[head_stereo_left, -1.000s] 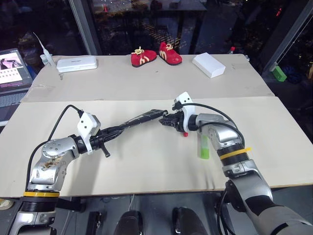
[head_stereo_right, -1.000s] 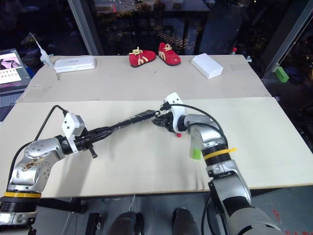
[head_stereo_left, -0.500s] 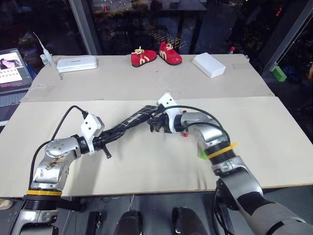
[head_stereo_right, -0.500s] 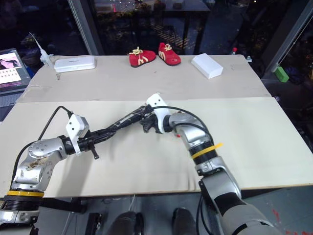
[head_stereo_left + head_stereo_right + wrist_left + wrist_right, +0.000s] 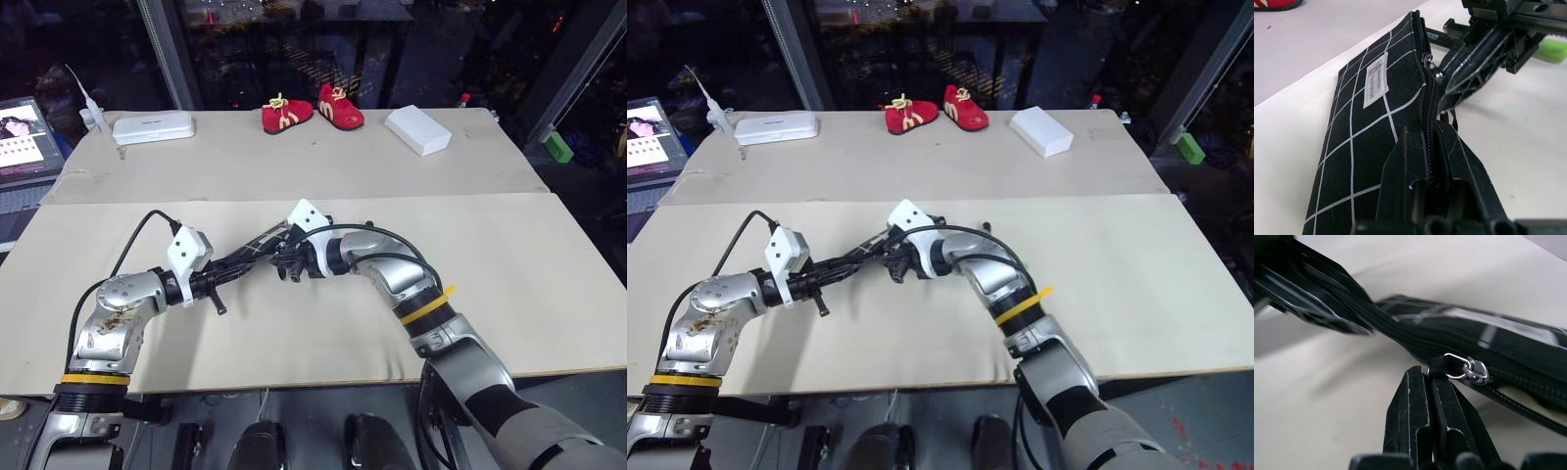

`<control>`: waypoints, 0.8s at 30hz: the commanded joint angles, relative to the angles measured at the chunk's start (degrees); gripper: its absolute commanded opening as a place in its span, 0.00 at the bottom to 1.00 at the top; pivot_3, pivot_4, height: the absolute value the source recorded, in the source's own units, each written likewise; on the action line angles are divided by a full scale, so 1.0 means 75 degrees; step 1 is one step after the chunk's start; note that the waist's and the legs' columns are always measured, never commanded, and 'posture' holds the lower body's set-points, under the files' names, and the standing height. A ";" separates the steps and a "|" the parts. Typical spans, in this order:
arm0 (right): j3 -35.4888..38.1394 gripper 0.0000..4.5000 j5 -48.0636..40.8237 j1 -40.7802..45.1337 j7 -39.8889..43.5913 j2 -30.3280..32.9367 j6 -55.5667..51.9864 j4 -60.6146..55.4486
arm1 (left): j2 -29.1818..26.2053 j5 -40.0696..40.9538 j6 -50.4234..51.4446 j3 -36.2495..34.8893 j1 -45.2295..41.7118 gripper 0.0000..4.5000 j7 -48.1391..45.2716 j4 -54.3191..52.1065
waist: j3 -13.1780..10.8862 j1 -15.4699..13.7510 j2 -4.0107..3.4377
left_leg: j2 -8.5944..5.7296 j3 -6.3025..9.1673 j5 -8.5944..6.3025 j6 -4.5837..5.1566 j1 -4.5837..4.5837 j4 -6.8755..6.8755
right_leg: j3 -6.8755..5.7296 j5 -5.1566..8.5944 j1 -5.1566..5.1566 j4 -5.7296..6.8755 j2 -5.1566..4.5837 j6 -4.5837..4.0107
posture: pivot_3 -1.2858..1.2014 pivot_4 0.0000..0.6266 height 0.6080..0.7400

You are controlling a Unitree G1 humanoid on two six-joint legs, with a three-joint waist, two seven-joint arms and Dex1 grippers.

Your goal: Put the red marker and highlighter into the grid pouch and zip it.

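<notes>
The grid pouch point(image 5: 1366, 122), black with white grid lines and a white label, hangs edge-up just above the table between both grippers point(image 5: 257, 247). My left gripper point(image 5: 230, 266) is shut on its near end, fingers point(image 5: 1410, 161) clamped either side of the zipper. My right gripper point(image 5: 286, 264) is shut on the zipper pull cord point(image 5: 1437, 369) right beside the silver slider point(image 5: 1469, 369), partway along the pouch. The light-green highlighter point(image 5: 1553, 49) lies on the table under my right forearm. The red marker is hidden.
At the back of the table sit red baby shoes point(image 5: 313, 110), a white box point(image 5: 418, 129) and a white case point(image 5: 154, 127). A laptop point(image 5: 24, 137) stands far left and a green block point(image 5: 559, 147) far right.
My right gripper has closed and slid left along the pouch's zipper toward my left gripper. The right arm now covers the highlighter in the eye views. The left hand has stayed put.
</notes>
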State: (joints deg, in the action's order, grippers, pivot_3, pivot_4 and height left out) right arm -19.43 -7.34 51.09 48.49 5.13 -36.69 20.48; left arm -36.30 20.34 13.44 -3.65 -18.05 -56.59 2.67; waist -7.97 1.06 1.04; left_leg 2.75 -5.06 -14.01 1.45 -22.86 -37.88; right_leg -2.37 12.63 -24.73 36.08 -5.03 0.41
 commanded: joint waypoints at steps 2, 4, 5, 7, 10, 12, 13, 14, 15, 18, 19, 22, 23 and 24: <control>0.0089 0.15 -0.0082 0.0146 0.0116 0.0014 0.0164 -0.0304 | 0.0034 0.0107 -0.0071 0.0010 -0.0161 0.00 -0.0081 -0.0301 | 0.0000 -0.0003 0.0000 | -0.0002 0.0000 0.0000 0.0000 0.0000 0.0000 | 0.0000 0.0000 0.0000 0.0000 -0.0002 0.0000 | 0.52 0.24 1.00; 0.0100 0.27 -0.0111 0.0068 0.0260 0.0201 0.0139 -0.0462 | 0.0029 0.0109 -0.0052 0.0004 -0.0141 0.00 -0.0083 -0.0329 | 0.0000 -0.0004 0.0000 | -0.0003 0.0000 0.0000 0.0000 -0.0001 -0.0001 | 0.0000 0.0000 0.0000 0.0000 -0.0003 0.0000 | 0.52 0.24 1.00; 0.0092 0.34 -0.0117 0.0013 0.0327 0.0327 0.0081 -0.0621 | 0.0029 0.0105 -0.0044 0.0002 -0.0122 0.00 -0.0080 -0.0354 | 0.0000 -0.0004 0.0000 | -0.0002 0.0000 0.0000 0.0000 -0.0001 -0.0001 | 0.0000 0.0000 0.0000 -0.0001 -0.0002 0.0000 | 0.52 0.24 1.00; 0.0204 0.49 -0.0264 -0.0174 0.0444 0.0630 -0.0281 -0.1144 | 0.0023 0.0105 -0.0023 -0.0001 -0.0069 0.00 -0.0074 -0.0426 | 0.0000 -0.0025 0.0000 | -0.0002 0.0001 0.0000 0.0000 -0.0002 -0.0001 | -0.0001 0.0000 0.0000 -0.0001 -0.0002 0.0000 | 0.52 0.24 1.00; 0.0738 0.63 -0.0939 -0.0693 0.0685 0.1328 -0.1326 -0.2409 | 0.0012 0.0126 0.0010 -0.0026 0.0009 0.00 -0.0059 -0.0528 | 0.0000 -0.0059 0.0001 | -0.0003 0.0004 0.0000 0.0000 -0.0007 -0.0001 | -0.0004 0.0000 0.0002 -0.0001 -0.0005 0.0000 | 0.52 0.24 1.00; 0.1052 0.63 -0.1473 -0.1163 0.0955 0.1926 -0.1901 -0.3462 | 0.0006 0.0140 0.0028 -0.0052 0.0054 0.00 -0.0049 -0.0575 | 0.0000 -0.0082 0.0001 | -0.0002 0.0011 0.0000 0.0001 -0.0016 -0.0002 | -0.0008 -0.0001 0.0006 -0.0001 -0.0006 0.0002 | 0.52 0.24 1.00; 0.1138 0.63 -0.1657 -0.1318 0.1006 0.2122 -0.2079 -0.3806 | 0.0009 0.0141 0.0037 -0.0058 0.0075 0.00 -0.0040 -0.0601 | 0.0000 -0.0090 0.0001 | -0.0002 0.0010 -0.0001 0.0002 -0.0017 -0.0002 | -0.0009 -0.0001 0.0007 -0.0003 -0.0007 0.0002 | 0.52 0.24 1.00; 0.1326 0.63 -0.1973 -0.1573 0.1116 0.2420 -0.2313 -0.4346 | 0.0011 0.0145 0.0037 -0.0069 0.0098 0.00 -0.0035 -0.0613 | 0.0000 -0.0088 0.0001 | -0.0004 0.0012 -0.0003 0.0004 -0.0019 -0.0002 | -0.0007 -0.0002 0.0006 -0.0008 -0.0007 0.0003 | 0.52 0.24 1.00; 0.1543 0.63 -0.2272 -0.1831 0.1215 0.2720 -0.2529 -0.4869 | 0.0016 0.0146 0.0033 -0.0078 0.0121 0.00 -0.0030 -0.0625 | 0.0000 -0.0088 0.0001 | -0.0007 0.0012 -0.0003 0.0005 -0.0017 -0.0002 | -0.0006 -0.0002 0.0006 -0.0011 -0.0007 0.0003 | 0.52 0.24 1.00; 0.2190 0.63 -0.2401 -0.2380 0.0758 0.3438 -0.2857 -0.5720 | 0.0039 0.0152 0.0021 -0.0111 0.0182 0.00 0.0009 -0.0657 | -0.0001 -0.0052 0.0003 | -0.0004 0.0015 -0.0004 0.0006 -0.0007 -0.0002 | -0.0003 0.0000 0.0007 -0.0031 -0.0003 0.0004 | 0.52 0.24 1.00; 0.2450 0.63 -0.2225 -0.2399 0.0276 0.3522 -0.3068 -0.5706 | 0.0058 0.0164 0.0029 -0.0129 0.0208 0.00 0.0037 -0.0678 | -0.0001 -0.0040 0.0005 | -0.0004 0.0014 -0.0004 0.0006 -0.0003 -0.0002 | 0.0000 0.0000 0.0007 -0.0029 -0.0002 0.0004 | 0.52 0.24 1.00; 0.3253 0.63 -0.1427 -0.2413 -0.1394 0.3628 -0.3367 -0.5292 | 0.0089 0.0178 0.0026 -0.0152 0.0339 0.00 0.0081 -0.0765 | -0.0003 -0.0027 0.0008 | -0.0005 0.0007 -0.0001 0.0001 0.0041 -0.0002 | 0.0010 0.0000 0.0040 -0.0022 0.0000 0.0001 | 0.52 0.24 1.00; 0.3455 0.63 -0.1285 -0.2493 -0.1747 0.3659 -0.3479 -0.5227 | 0.0095 0.0181 0.0030 -0.0154 0.0377 0.00 0.0092 -0.0792 | -0.0003 -0.0039 0.0009 | -0.0004 0.0006 -0.0001 0.0000 0.0055 -0.0002 | 0.0010 0.0000 0.0053 -0.0023 0.0001 0.0001 | 0.52 0.24 1.00; 0.3551 0.63 -0.1221 -0.2607 -0.1967 0.3689 -0.3553 -0.5236 | 0.0099 0.0187 0.0024 -0.0161 0.0417 0.00 0.0097 -0.0812 | -0.0003 -0.0049 0.0009 | -0.0005 0.0004 -0.0001 0.0000 0.0061 -0.0002 | 0.0010 0.0002 0.0060 -0.0023 -0.0001 0.0001 | 0.52 0.24 1.00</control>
State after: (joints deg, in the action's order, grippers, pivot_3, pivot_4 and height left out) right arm 3.84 -18.51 32.32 38.57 32.12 -61.96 -18.40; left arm -35.56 20.51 14.03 -3.43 -15.06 -56.26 -1.56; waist -7.99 0.70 1.11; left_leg 2.71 -5.03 -14.01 1.45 -22.41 -37.89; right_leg -2.29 12.65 -24.30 35.90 -5.04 0.41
